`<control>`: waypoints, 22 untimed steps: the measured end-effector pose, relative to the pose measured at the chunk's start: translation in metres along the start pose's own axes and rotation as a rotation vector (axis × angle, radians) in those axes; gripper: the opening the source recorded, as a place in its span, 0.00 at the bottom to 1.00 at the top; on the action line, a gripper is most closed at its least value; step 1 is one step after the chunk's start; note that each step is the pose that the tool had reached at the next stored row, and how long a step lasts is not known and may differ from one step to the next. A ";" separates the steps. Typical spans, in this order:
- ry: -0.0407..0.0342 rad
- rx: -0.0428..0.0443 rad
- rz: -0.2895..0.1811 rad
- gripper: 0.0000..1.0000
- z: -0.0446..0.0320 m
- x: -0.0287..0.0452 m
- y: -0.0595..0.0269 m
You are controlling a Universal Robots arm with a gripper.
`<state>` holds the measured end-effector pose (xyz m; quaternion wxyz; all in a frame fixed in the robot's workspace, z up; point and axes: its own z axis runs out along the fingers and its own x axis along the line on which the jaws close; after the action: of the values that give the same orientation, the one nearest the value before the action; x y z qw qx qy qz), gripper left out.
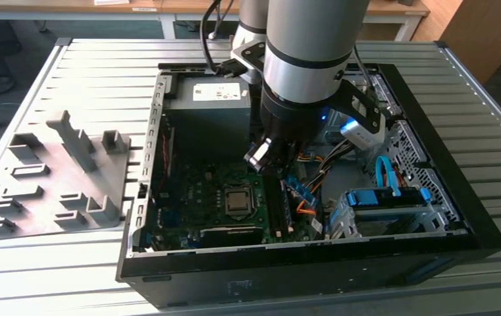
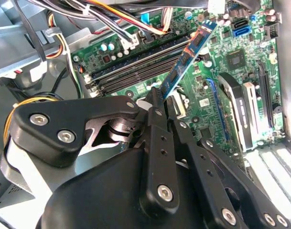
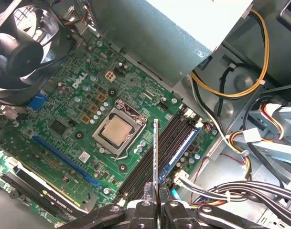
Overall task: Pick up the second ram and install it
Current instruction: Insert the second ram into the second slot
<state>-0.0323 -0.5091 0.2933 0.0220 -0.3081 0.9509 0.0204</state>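
Second ram (image 2: 186,57) clamped edge-on in claw (image 3: 156,192); arm (image 1: 307,52) upright, reaching down into open case (image 1: 320,266), above memory slots (image 3: 171,131).

You've got a ribbed grey metal bench (image 1: 101,66) carrying an open black desktop computer case (image 1: 276,284) across its middle, with a grey moulded holder tray (image 1: 57,191) beside it, toward the edge at the exterior view's left.

Near end of long narrow blue-green circuit-board strip (image 2: 186,59) hidden between fingers of black gripper (image 2: 162,98); gripper body cut off by frame edge.
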 end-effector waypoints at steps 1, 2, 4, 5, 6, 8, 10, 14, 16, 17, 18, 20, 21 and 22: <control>0.0000 0.0001 0.002 0.14 0.0000 0.0000 0.0000; 0.0000 0.0002 0.003 0.14 0.0000 0.0000 0.0000; 0.0000 0.0005 0.007 0.14 0.0000 0.0000 0.0000; -0.0001 0.0007 0.008 0.14 0.0000 0.0000 0.0000; 0.0000 0.0008 0.010 0.14 0.0000 0.0000 0.0000; -0.0001 0.0011 0.013 0.14 0.0000 0.0000 0.0000; -0.0001 0.0014 0.017 0.14 0.0000 0.0000 0.0000; -0.0001 0.0020 0.023 0.14 0.0000 0.0000 0.0000; -0.0001 0.0023 0.026 0.14 0.0000 0.0000 0.0000; -0.0001 0.0024 0.028 0.14 0.0000 0.0000 0.0000; -0.0001 0.0026 0.029 0.14 0.0000 0.0000 0.0000; 0.0001 0.0029 0.032 0.14 0.0000 0.0000 0.0000; 0.0000 0.0031 0.034 0.14 0.0000 0.0000 0.0000; 0.0000 0.0032 0.035 0.14 0.0000 0.0000 0.0000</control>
<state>-0.0323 -0.5091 0.2933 0.0221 -0.2912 0.9562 0.0192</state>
